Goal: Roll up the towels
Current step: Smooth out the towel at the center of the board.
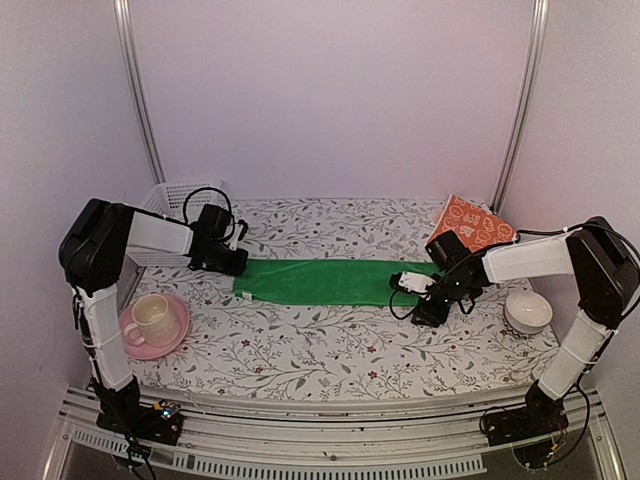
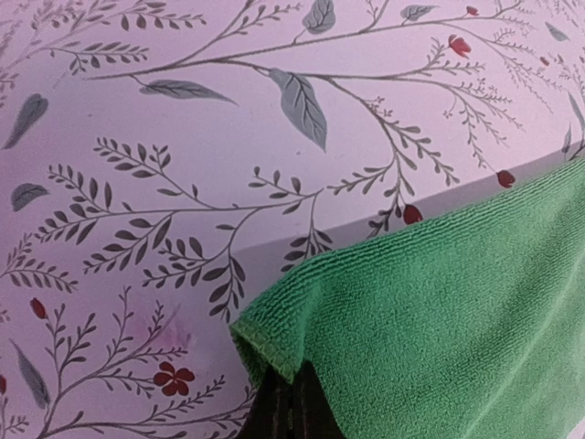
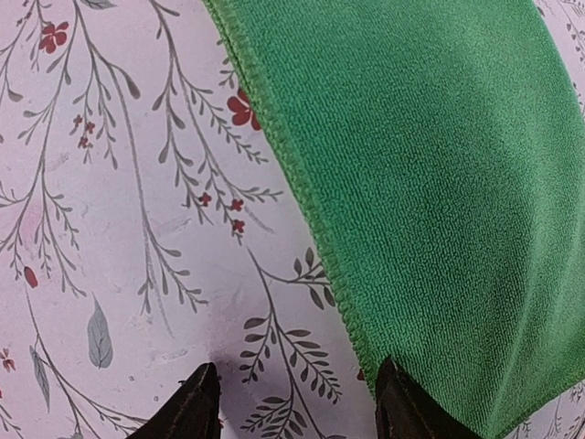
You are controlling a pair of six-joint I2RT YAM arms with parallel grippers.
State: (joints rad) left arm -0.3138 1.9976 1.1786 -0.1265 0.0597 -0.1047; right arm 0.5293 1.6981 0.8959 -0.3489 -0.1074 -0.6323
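Along the near side of the floral-covered bench [image 1: 330, 350], a pale cup [image 1: 150, 318] sits on a pink plate [image 1: 172, 340] at the left, and a white bowl [image 1: 527, 312] stands at the right. Mid-bench, the green towel [image 1: 335, 281] lies spread flat as a long strip running left to right between the two arms. At its left end, the left end effector [image 2: 291, 407] has its fingers pressed together and appears to pinch the towel's corner, which rises slightly off the cloth in the wrist view; the grip point itself sits at the very bottom of that frame and is hard to make out. At the towel's right end, the right end effector [image 3: 297, 402] hangs low with its fingers apart, one over the bare bench cloth and the other over the green fabric, the hemmed edge running between them. Farther back, a white basket [image 1: 180, 195] stands at the rear left, behind the left arm, while the orange-red box [image 1: 472, 224] with its white pattern rests at the rear right corner, well apart from the green towel.
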